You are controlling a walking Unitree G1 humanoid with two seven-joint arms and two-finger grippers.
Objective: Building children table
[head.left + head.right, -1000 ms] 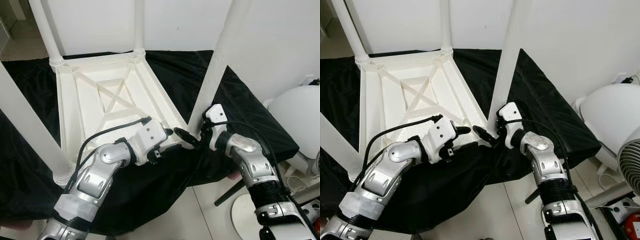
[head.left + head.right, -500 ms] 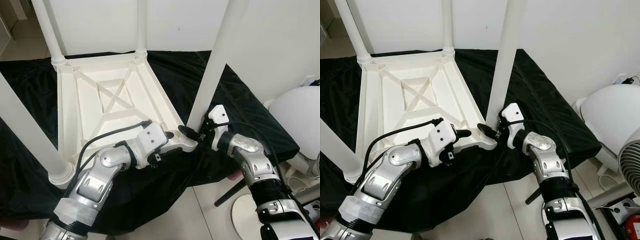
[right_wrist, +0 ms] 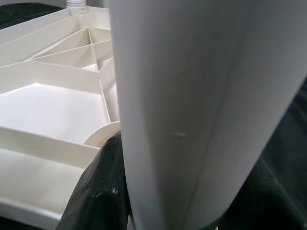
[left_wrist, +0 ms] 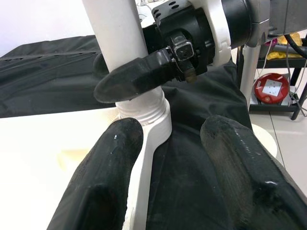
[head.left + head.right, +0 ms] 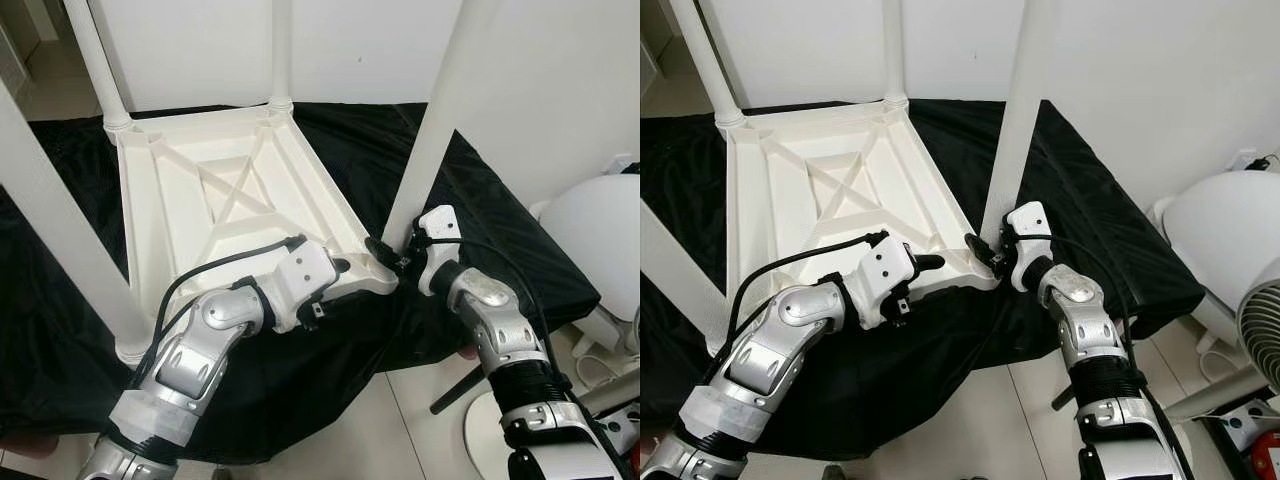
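The white children's table (image 5: 215, 195) lies upside down on a black cloth (image 5: 480, 200), its ribbed underside facing up and its white legs standing up from the corners. The near right leg (image 5: 425, 160) rises from the socket at the near right corner of the upturned table, close to the cloth's right edge. The right gripper (image 5: 992, 252) is closed around the base of this leg, one black finger (image 4: 136, 76) wrapped against it just above the threaded collar, the leg running up between both fingers in the right wrist view. Compared with a second ago, the leg stands more upright and sits closer into its socket, and the right gripper has turned a little about the leg. The left gripper (image 4: 177, 163) rests at the same near right corner, its two fingers spread wide, one lying on the white frame edge (image 4: 144, 158) and the other over the black cloth; it holds nothing and has barely shifted. A white round appliance (image 5: 600, 230) stands on the floor beyond the cloth's right edge, beside a fan grille (image 5: 1260, 340).
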